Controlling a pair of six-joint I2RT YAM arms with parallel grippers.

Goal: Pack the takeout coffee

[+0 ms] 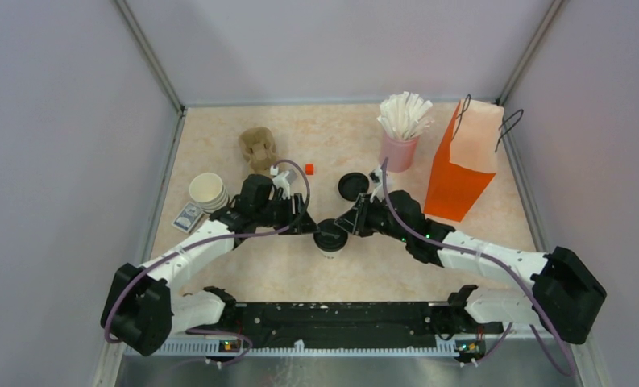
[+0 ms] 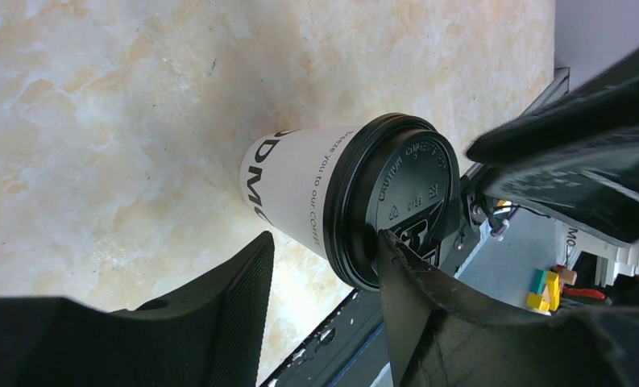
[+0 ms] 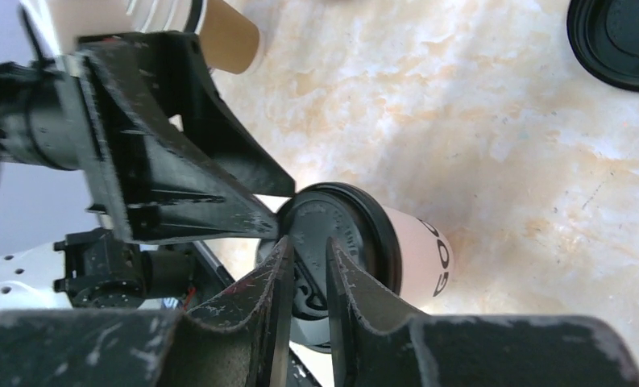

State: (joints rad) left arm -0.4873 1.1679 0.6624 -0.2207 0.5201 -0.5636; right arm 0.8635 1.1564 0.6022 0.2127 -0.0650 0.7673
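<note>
The takeout coffee stands at the table's middle front, a short pale paper cup with black lettering and a round black lid. My left gripper reaches it from the left and is open. One of its fingers touches the lid's top, while the other stays off the cup wall. My right gripper comes from the right with its tips on the lid. Its jaws stand a narrow gap apart with nothing between them. The orange bag stands open at the back right.
A spare black lid lies just behind the cup. A pink cup of white straws stands beside the bag. At the left are a stack of lidless cups, a small card, a brown crumpled thing and a red cube.
</note>
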